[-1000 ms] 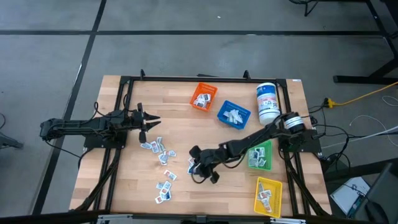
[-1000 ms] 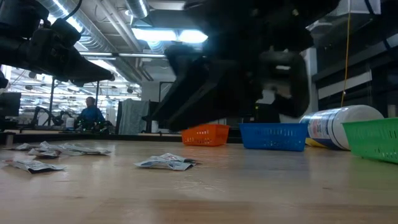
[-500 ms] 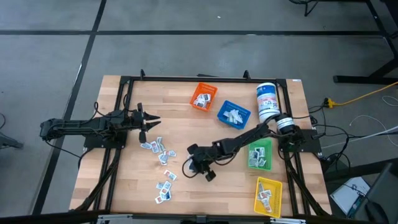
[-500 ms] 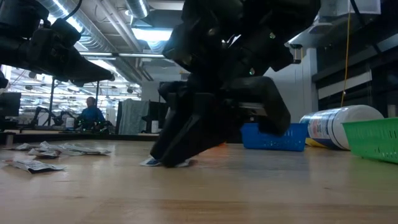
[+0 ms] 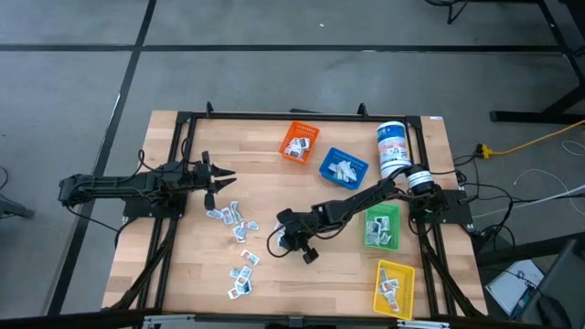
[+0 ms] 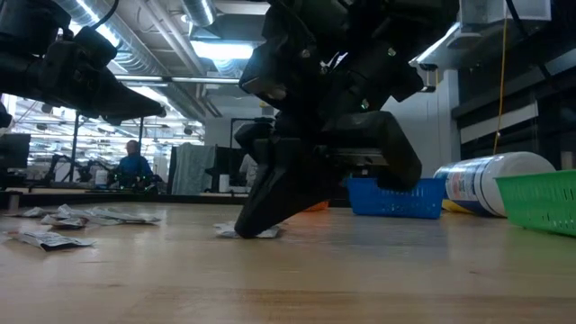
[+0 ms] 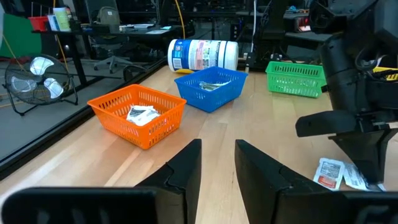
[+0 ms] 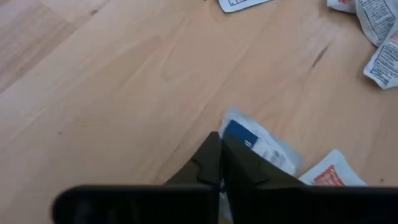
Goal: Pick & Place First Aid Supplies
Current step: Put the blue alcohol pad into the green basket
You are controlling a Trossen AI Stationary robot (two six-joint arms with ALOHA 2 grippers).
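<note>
Print on packets [image 8: 258,143] and canister [image 7: 202,55]: too small, unreadable.

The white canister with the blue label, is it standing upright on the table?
No, the low view shows the canister lying on its side on the table, behind the green bin.

4 bins [image 5: 298,142], 1 canister [image 5: 393,151], many packets [image 5: 239,228]

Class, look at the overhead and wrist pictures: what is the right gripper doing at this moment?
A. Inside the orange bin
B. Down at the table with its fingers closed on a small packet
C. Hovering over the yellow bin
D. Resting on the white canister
B: the right gripper is down at mid-table, and its wrist view shows its fingers pinched together on a blue-printed packet lying on the wood.
</note>
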